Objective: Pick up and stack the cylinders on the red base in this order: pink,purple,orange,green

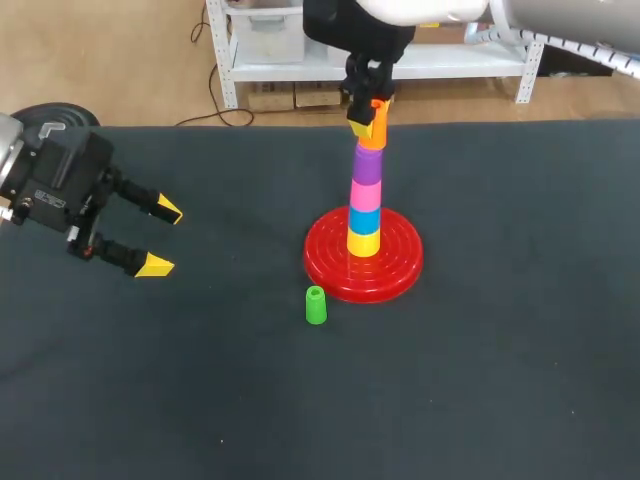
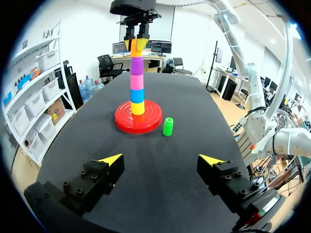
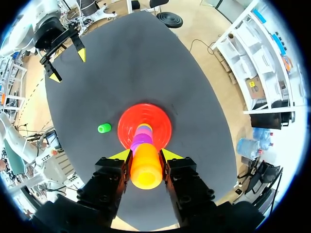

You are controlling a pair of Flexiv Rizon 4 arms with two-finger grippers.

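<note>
On the red base [image 1: 400, 275] stands a column of yellow, blue, pink [image 1: 365, 192] and purple [image 1: 368, 165] cylinders. The orange cylinder [image 1: 372, 135] sits at the top, right on the purple one and leaning a little. My right gripper [image 1: 366, 115] comes down from above and is shut on it; in the right wrist view the orange cylinder [image 3: 146, 167] fills the gap between the fingers. The green cylinder [image 1: 315, 305] stands upright on the mat just in front of the base's left edge. My left gripper [image 1: 160, 238] hovers open and empty far to the left.
A dark mat [image 1: 500, 380] covers the whole table. In the left wrist view the green cylinder [image 2: 168, 126] and the base [image 2: 124, 121] lie well ahead of the open left gripper [image 2: 161, 159].
</note>
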